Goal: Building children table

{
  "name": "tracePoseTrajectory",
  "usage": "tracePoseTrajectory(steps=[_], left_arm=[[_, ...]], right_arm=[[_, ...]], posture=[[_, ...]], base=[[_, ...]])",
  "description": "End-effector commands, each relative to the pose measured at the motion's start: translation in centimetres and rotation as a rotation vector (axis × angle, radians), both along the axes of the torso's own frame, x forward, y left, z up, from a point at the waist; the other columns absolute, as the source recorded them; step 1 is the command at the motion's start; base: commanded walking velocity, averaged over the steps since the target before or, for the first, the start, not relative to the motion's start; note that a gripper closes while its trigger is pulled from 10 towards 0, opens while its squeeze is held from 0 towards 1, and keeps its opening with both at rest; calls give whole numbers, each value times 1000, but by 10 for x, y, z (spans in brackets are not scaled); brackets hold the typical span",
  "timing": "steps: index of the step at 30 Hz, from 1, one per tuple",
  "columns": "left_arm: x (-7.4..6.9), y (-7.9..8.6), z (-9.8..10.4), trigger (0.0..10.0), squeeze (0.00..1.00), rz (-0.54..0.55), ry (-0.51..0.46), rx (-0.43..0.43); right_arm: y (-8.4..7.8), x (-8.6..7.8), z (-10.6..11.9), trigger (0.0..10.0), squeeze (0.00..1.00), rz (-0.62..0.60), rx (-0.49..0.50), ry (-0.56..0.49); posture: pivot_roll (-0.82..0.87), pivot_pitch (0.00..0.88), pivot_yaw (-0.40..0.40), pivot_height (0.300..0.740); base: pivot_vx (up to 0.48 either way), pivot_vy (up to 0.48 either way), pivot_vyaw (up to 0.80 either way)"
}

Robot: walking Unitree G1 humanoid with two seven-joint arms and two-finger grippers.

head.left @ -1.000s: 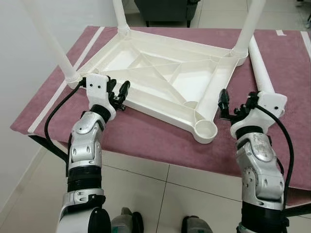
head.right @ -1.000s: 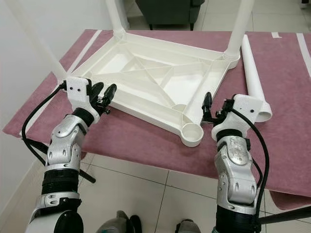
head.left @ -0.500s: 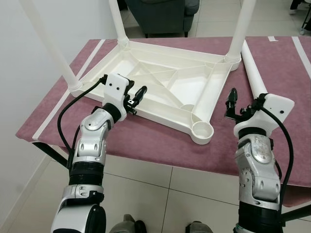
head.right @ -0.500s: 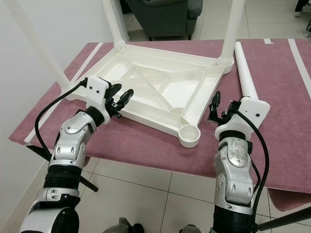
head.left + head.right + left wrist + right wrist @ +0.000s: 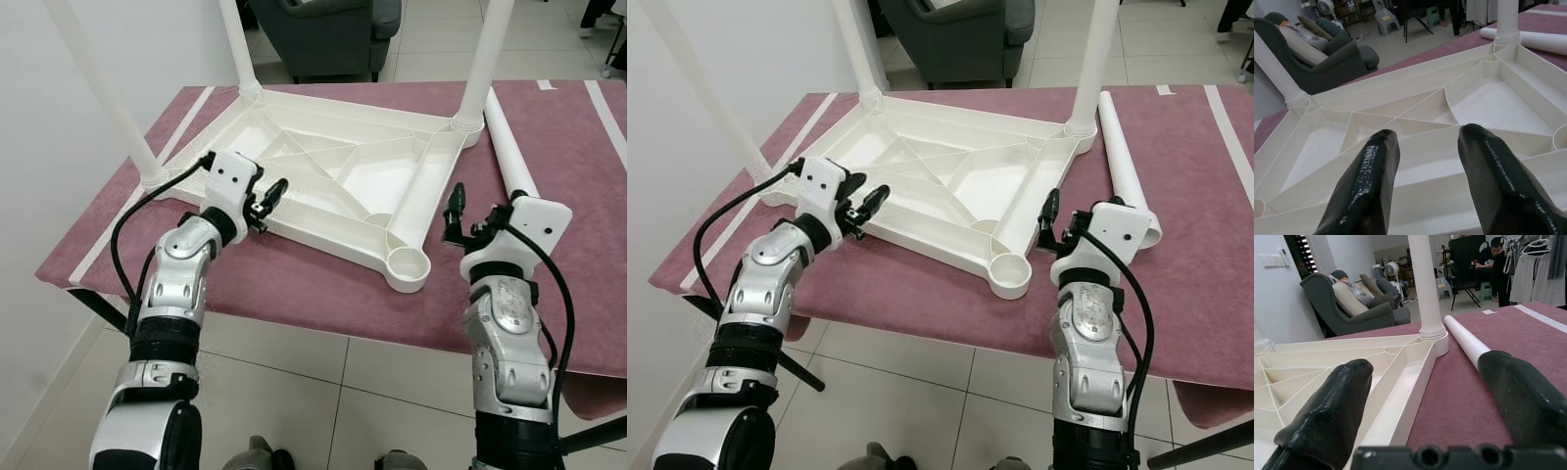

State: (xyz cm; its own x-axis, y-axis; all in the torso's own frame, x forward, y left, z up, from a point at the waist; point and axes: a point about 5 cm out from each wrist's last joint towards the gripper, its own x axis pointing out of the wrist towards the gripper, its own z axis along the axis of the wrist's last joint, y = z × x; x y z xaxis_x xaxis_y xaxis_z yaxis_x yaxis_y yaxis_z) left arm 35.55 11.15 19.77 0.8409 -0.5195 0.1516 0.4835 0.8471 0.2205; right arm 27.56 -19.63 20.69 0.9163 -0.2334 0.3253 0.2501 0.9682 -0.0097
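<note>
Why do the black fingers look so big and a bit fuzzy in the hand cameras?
Left wrist view: the left end effector sits right at the lens, so its fingers loom large and soft, with glossy glare; the white tabletop beyond is sharp. Right wrist view: the right end effector likewise; the loose leg is crisp.

White plastic tabletop [image 5: 333, 181] lies upside down on maroon cloth, ribbed underside up. Three white legs [image 5: 488, 59] stand upright in corner sockets. Near corner socket [image 5: 409, 262] open. Fourth leg [image 5: 507, 147] lies loose on cloth just beside tabletop's right edge.
</note>
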Motion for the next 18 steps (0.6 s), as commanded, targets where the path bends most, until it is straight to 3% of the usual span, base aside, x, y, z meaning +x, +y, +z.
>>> tracePoseTrajectory(steps=[1, 12, 15, 18], left_arm=[[6, 18, -2, 10000, 0, 256, -12, -63], [8, 20, -2, 10000, 0, 275, -7, -80], [9, 20, -2, 10000, 0, 276, -8, -78], [10, 18, -2, 10000, 0, 278, -3, -77]], right_arm=[[6, 1, -3, 10000, 0, 28, -15, 11], [11, 2, -6, 10000, 0, 44, -30, 16], [11, 2, -7, 10000, 0, 45, -33, 17], [12, 1, -9, 10000, 0, 48, -36, 32]], posture=[[-140, 28, 153, 740], [-137, 37, 155, 740], [-138, 39, 156, 740], [-141, 45, 158, 740]], base=[[0, 247, 0], [0, 476, 0], [0, 337, 0], [0, 0, -800]])
